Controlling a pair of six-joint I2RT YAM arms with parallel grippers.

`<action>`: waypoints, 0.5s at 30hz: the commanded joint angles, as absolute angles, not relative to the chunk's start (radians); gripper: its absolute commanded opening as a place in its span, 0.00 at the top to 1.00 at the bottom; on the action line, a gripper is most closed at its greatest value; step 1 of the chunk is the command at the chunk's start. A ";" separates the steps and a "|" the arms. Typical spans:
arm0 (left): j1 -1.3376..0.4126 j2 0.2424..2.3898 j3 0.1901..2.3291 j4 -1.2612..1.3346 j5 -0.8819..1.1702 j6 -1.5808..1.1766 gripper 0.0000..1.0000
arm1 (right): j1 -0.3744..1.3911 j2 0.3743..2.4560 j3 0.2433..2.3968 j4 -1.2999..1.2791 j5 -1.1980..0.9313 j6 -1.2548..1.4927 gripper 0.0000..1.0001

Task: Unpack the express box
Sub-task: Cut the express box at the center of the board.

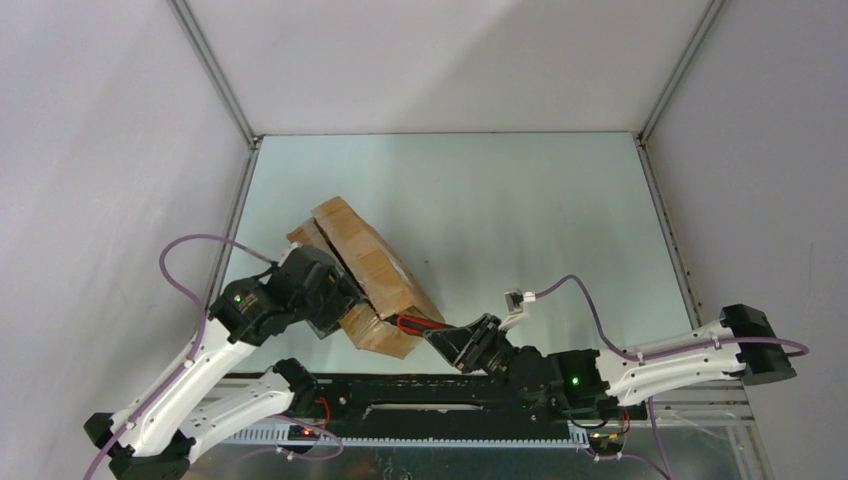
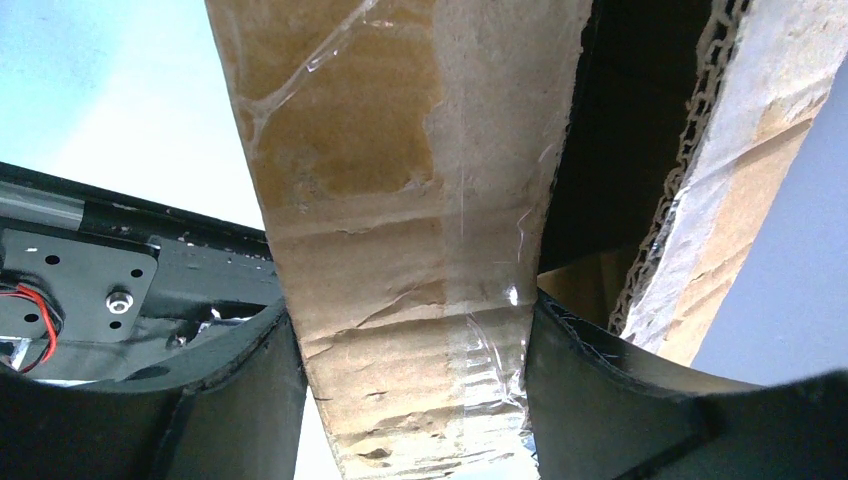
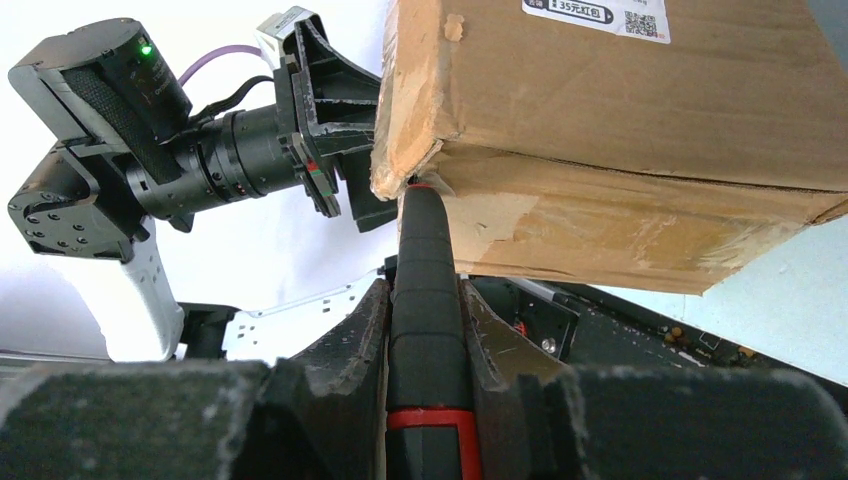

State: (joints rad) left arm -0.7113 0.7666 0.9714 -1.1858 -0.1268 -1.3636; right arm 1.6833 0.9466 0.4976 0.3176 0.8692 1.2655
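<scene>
The express box point(image 1: 366, 264), a brown carton, lies tilted at the table's left middle. In the left wrist view one of its taped cardboard flaps point(image 2: 400, 250) runs between my left gripper's point(image 2: 412, 390) fingers and touches both, so the gripper is shut on it. My right gripper point(image 3: 425, 290) is shut on a black utility knife with a red band point(image 3: 428, 300). The knife's tip meets the box's point(image 3: 620, 130) torn lower corner. A white label point(image 3: 596, 12) shows on the box's side. From above, the right gripper point(image 1: 458, 342) sits just right of the box's near end, with the left gripper point(image 1: 335, 295) on its left side.
A black base rail point(image 1: 450, 400) runs along the near edge under both arms. White enclosure walls with metal corner posts point(image 1: 215, 70) close in the pale green table point(image 1: 530, 210). A white connector on a purple cable point(image 1: 516, 299) hangs above the right arm.
</scene>
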 commanded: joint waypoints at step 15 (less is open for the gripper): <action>-0.723 0.769 0.997 -1.108 -0.047 -1.369 0.30 | 1.619 0.985 0.463 0.287 0.873 1.155 1.00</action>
